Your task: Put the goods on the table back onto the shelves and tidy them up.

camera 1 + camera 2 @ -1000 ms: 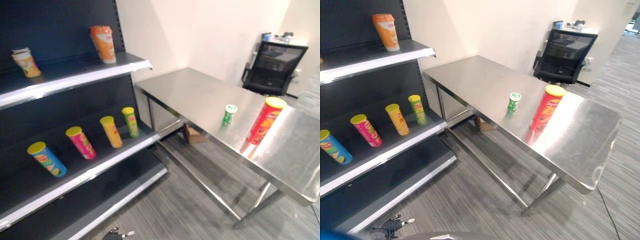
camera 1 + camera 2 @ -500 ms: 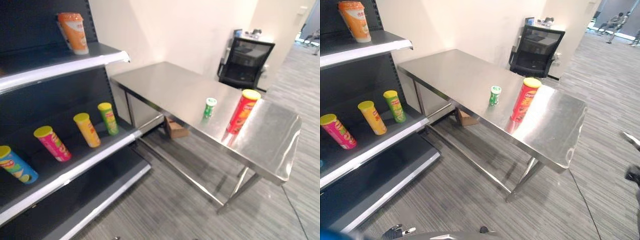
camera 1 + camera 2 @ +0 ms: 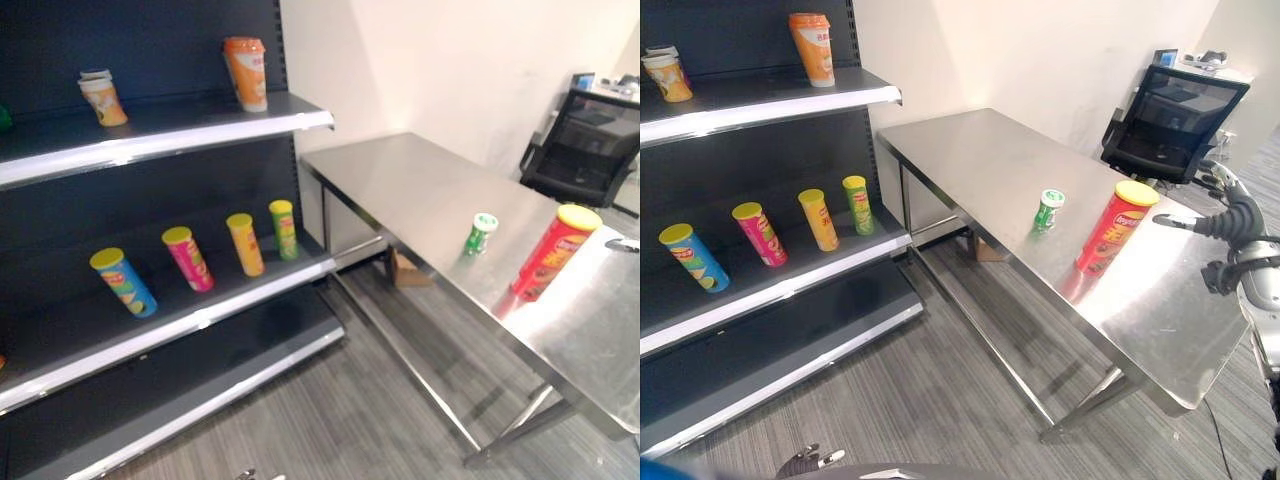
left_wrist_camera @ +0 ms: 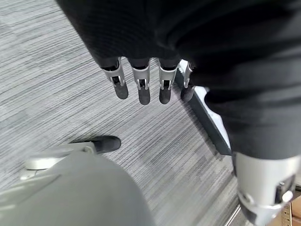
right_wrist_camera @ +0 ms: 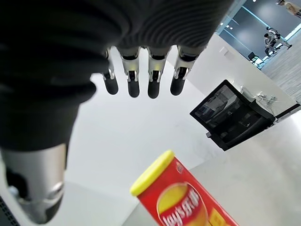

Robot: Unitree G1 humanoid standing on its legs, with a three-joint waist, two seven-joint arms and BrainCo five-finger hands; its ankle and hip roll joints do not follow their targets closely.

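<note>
Closest to you, your left hand (image 4: 141, 70) hangs low over the grey floor (image 4: 56, 94), its fingers (image 4: 143, 92) straight, loose and holding nothing.

Your right hand (image 3: 1230, 225) is up beside the right end of the tabletop (image 3: 990, 160). Its fingers (image 5: 153, 87) are straight and spread, and they hold nothing. The tall red can (image 3: 1112, 228) with the yellow lid stands on the tabletop near that hand, but the hand is not touching it. A small green can (image 3: 1047, 210) stands on the tabletop just past the red one.

To your left is the dark shelf (image 3: 200, 320). On its middle board you see four cans in a row: blue (image 3: 122, 282), pink (image 3: 187, 258), yellow (image 3: 245, 243) and green (image 3: 284, 229). On the top board stand an orange cup (image 3: 246, 73) and a smaller cup (image 3: 103, 96).

Far off, past the tabletop, a black chair (image 3: 1175, 120) stands by the wall.
</note>
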